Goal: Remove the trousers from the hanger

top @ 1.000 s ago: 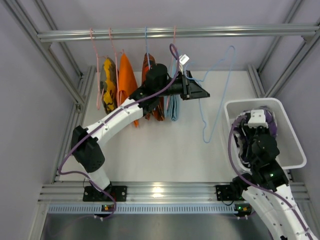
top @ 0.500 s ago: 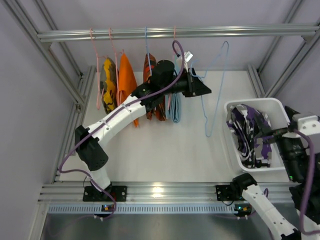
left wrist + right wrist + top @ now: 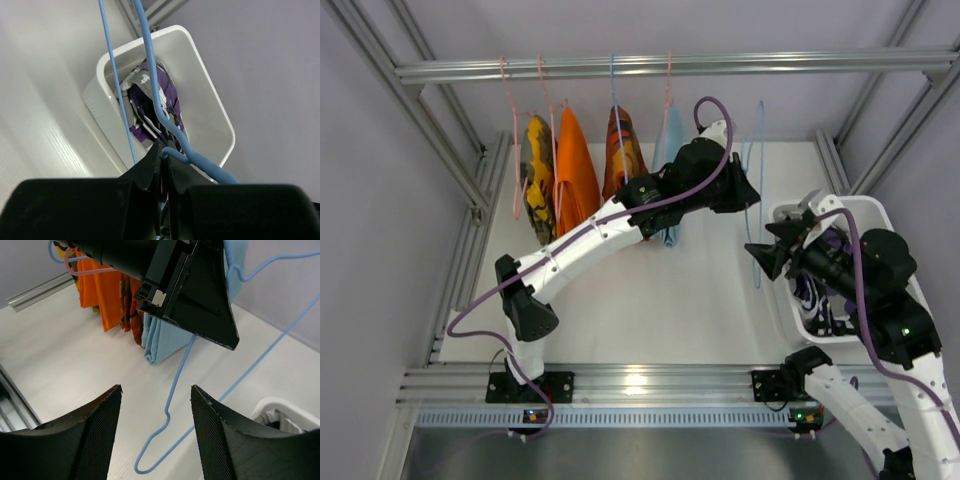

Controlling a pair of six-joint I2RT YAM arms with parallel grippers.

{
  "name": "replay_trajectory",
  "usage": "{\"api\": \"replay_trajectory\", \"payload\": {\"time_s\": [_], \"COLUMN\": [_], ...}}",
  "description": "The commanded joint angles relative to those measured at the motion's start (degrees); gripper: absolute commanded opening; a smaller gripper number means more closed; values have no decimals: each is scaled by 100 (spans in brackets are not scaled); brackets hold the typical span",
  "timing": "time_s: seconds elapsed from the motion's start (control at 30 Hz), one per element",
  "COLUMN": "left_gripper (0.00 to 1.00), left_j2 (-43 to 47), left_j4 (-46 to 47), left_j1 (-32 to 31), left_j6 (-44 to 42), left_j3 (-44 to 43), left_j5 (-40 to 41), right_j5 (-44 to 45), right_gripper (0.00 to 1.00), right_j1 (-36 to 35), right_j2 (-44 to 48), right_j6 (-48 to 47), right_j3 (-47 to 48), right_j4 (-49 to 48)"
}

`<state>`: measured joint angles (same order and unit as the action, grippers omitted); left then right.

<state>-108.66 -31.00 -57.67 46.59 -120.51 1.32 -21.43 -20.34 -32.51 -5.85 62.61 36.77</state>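
The light-blue wire hanger (image 3: 758, 200) hangs bare and edge-on, right of the clothes on the rail. My left gripper (image 3: 750, 193) is shut on its wire near the hook; the left wrist view shows the jaws (image 3: 165, 151) pinching the hanger (image 3: 150, 75). The purple, white and grey trousers (image 3: 817, 300) lie crumpled in the white bin (image 3: 880, 206), also seen in the left wrist view (image 3: 150, 107). My right gripper (image 3: 762, 246) is open and empty beside the hanger's lower end. In the right wrist view the hanger (image 3: 176, 385) hangs beyond the right gripper (image 3: 155, 387).
A metal rail (image 3: 670, 66) crosses the back. On it hang pink wire hangers (image 3: 506, 110), orange garments (image 3: 570, 160), an orange-and-black garment (image 3: 623, 150) and a plain light-blue garment (image 3: 165, 337). The frame's posts stand at both sides.
The right gripper rose out of the bin, leaving the trousers in it, and swung left to the hanger's lower end. The left gripper carried the hanger right and turned it edge-on.
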Motion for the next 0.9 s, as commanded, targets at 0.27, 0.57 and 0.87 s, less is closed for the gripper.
{"api": "replay_trajectory", "payload": {"time_s": [0.27,0.57,0.87], "left_gripper": [0,0,10], "left_j2": [205,302,504], "left_j4": [-55,77,156], "left_j1": [-60,-104,-95], "left_j6": [272,272,9], "left_j3": [-298,-272,-122], "left_j5": [290,202,246], "right_j5": [-81,-107,-273], "right_gripper": [56,32,0], "right_j1": [39,30,30], "right_j2": [-475,-1002,-871], "right_j6": [312,697,997], "right_j3": [-495,-557,-610], "right_j4": [-1242,-1849,-2034]}}
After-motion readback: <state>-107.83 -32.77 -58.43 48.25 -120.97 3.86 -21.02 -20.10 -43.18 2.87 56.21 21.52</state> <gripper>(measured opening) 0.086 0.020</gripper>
